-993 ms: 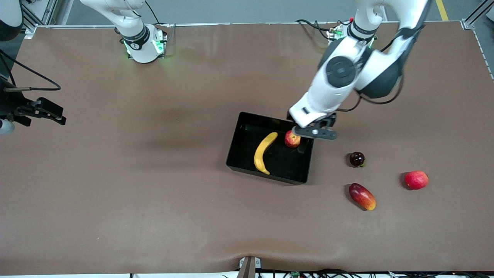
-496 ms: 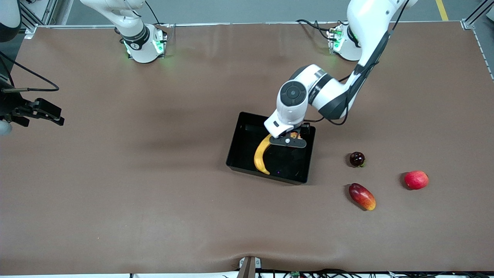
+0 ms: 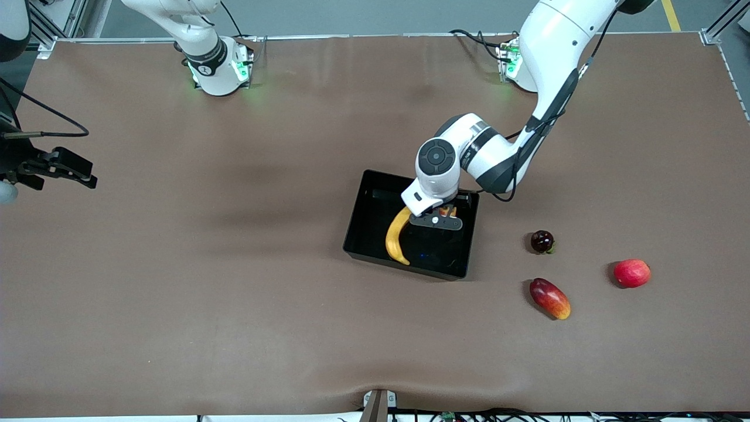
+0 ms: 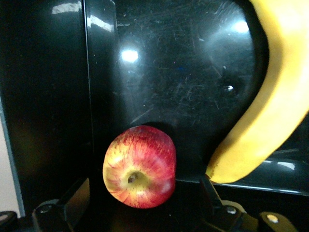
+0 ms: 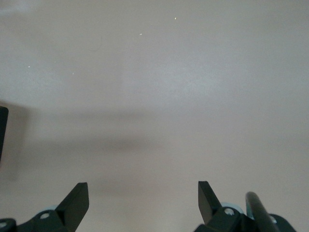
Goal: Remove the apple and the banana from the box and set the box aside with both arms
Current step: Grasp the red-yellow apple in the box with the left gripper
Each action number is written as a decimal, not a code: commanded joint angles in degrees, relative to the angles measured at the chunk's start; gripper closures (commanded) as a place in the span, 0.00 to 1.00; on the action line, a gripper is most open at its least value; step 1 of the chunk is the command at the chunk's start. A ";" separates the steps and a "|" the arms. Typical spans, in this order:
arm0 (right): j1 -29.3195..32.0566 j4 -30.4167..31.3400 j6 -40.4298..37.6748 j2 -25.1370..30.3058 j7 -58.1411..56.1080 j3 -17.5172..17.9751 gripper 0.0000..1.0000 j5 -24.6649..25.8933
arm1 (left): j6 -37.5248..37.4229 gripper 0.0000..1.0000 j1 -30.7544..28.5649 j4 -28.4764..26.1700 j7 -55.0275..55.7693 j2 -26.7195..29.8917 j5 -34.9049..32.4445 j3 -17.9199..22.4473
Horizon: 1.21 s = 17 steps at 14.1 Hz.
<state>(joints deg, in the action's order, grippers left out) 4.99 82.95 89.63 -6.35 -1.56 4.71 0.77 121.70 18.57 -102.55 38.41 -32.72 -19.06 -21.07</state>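
Observation:
The black box (image 3: 355, 233) sits mid-table with the yellow banana (image 3: 397, 234) and a red apple (image 3: 449, 209) inside. That apple lies in the box corner farther from the front camera, toward the left arm's end. My left gripper (image 3: 436, 221) hangs low over it, open. In the left wrist view the apple (image 4: 140, 166) lies between the spread fingers (image 4: 77, 195), touching neither, beside the banana (image 4: 270, 111). On the table toward the left arm's end lie a maroon fruit (image 3: 542, 241), a mango (image 3: 549, 298) and a second apple (image 3: 631, 273). My right gripper (image 3: 58, 167) waits, open and holding nothing.
Brown cloth covers the table (image 3: 234, 281). The right gripper (image 5: 143, 186) hangs over bare cloth at the right arm's end. The box wall (image 4: 99, 72) rises close beside the apple. The arm bases (image 3: 217, 70) stand along the table edge farthest from the front camera.
My left gripper has swung from the box's rim at the left arm's end to over the box and come down around the apple. The right gripper has barely moved.

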 commanded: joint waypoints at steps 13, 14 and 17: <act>-0.16 -0.68 -2.10 0.20 -0.28 0.83 0.00 0.54 | -2.85 1.00 -0.81 3.75 4.22 3.52 -2.74 -0.37; 0.11 -0.68 -2.09 -0.15 -0.46 0.83 0.00 0.28 | -4.52 1.00 -0.81 4.80 4.13 5.19 -2.56 -0.38; 0.11 -0.60 -2.00 -0.33 -0.64 0.83 0.00 0.11 | -12.85 1.00 -1.08 10.41 0.90 8.27 -1.08 -0.29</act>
<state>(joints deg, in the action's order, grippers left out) 4.78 82.86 88.06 -6.46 -1.57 5.31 0.77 114.27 17.82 -94.83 41.42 -27.33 -21.12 -21.14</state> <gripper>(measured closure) 0.000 0.322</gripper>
